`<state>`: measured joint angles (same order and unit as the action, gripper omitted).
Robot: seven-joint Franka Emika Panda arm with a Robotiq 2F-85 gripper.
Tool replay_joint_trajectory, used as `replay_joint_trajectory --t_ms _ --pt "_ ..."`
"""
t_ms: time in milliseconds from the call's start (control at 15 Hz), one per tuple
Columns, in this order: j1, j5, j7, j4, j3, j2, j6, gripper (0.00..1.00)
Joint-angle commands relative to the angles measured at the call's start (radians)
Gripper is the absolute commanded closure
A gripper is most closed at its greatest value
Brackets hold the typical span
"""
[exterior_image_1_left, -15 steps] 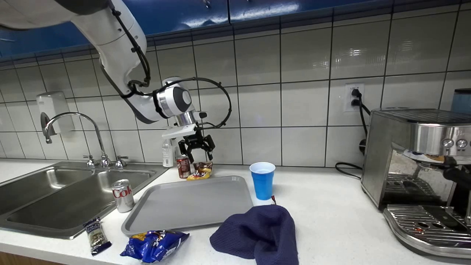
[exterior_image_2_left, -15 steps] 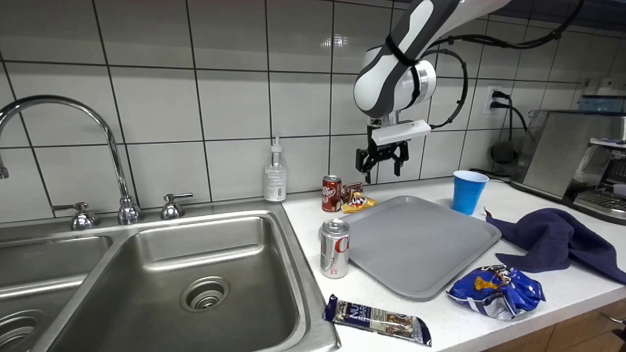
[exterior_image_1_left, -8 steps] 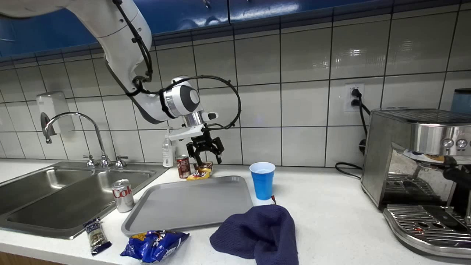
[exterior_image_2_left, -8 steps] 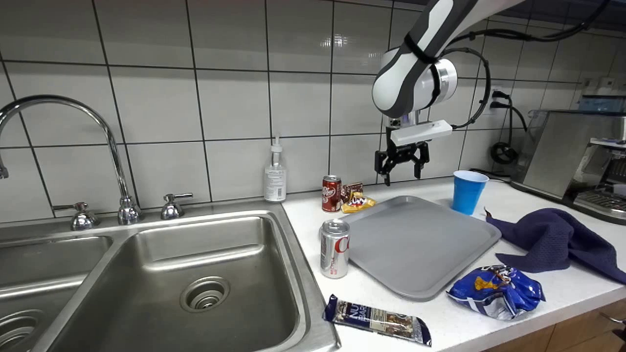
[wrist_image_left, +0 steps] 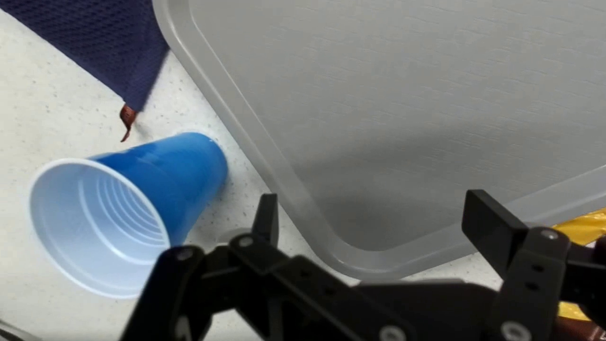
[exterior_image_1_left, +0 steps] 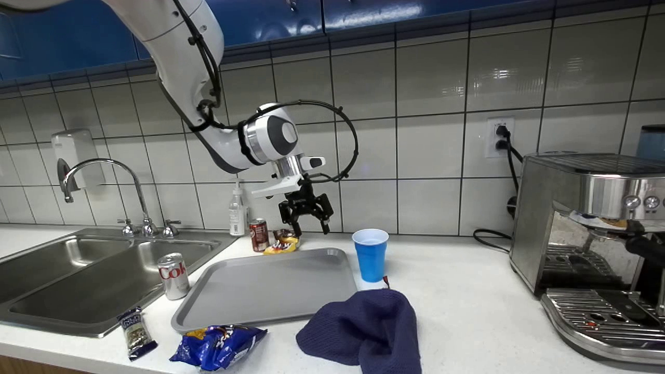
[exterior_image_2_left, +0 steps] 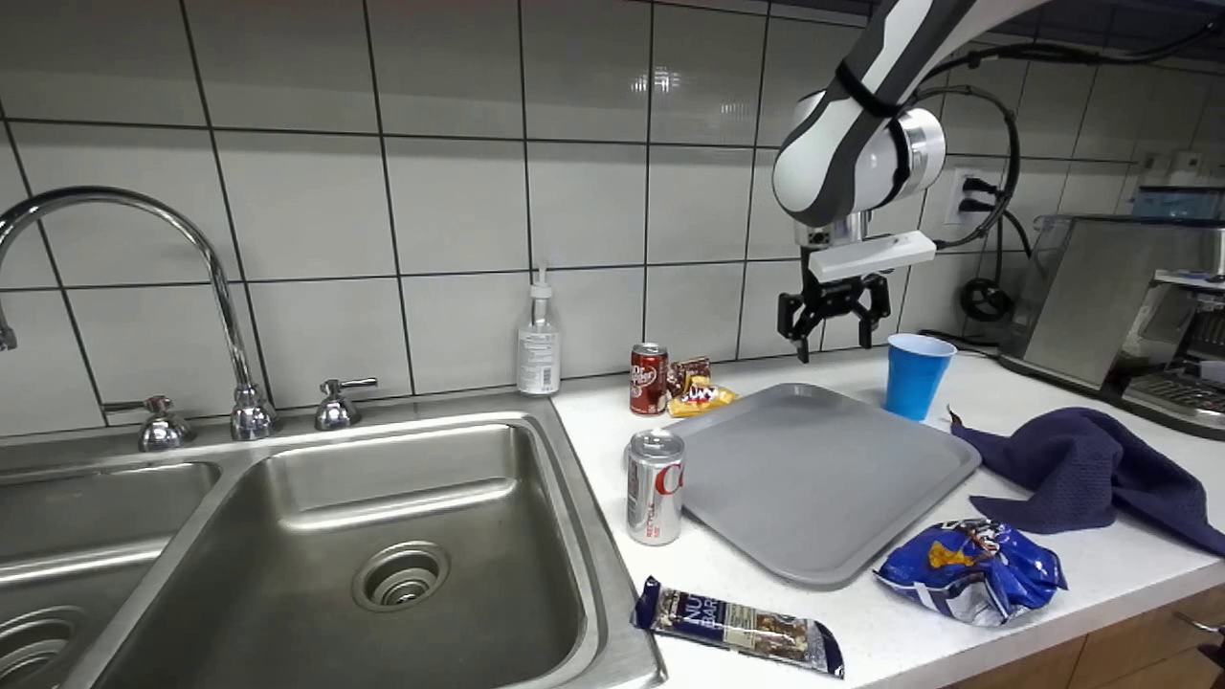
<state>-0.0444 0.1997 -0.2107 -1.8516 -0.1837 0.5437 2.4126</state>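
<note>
My black gripper (exterior_image_1_left: 311, 229) stands open in the air above the back of the counter, its fingers spread wide around nothing. In the wrist view the gap between the fingertips (wrist_image_left: 490, 218) lies over a rounded corner of the grey tray (wrist_image_left: 393, 94). A blue cup (wrist_image_left: 189, 175), white inside, stands upright on the counter beside the tray, to the left of the gripper (wrist_image_left: 371, 199) in that view. In an exterior view a yellow snack bag (exterior_image_2_left: 701, 397) and a brown packet (exterior_image_2_left: 691, 371) lie behind the tray, beside a red soda can (exterior_image_2_left: 649, 379).
A silver Coke can (exterior_image_2_left: 656, 488) stands between tray and steel sink (exterior_image_2_left: 383, 507). A nut bar (exterior_image_2_left: 737, 627), blue chip bag (exterior_image_2_left: 971, 569) and dark blue cloth (exterior_image_2_left: 1072, 469) lie around the tray. A soap bottle (exterior_image_2_left: 539, 344) and coffee machine (exterior_image_1_left: 597, 208) flank the area.
In both exterior views the arm and the open gripper have moved to the right, away from above the snack bags and toward the blue cup. The objects on the counter have stayed put.
</note>
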Motion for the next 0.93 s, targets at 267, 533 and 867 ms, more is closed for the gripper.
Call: replay_joint_trajectory --t_ms 267,533,867 --pt "0.030 0.002 -0.051 -0.045 -0.022 -0.056 -0.017 0.00" --pt "0.041 -0.006 -0.075 -0.026 -0.033 -0.041 -0.025 0.00" --pt "0.050 -0.008 -0.105 0.007 -0.047 -0.021 -0.037 0.00"
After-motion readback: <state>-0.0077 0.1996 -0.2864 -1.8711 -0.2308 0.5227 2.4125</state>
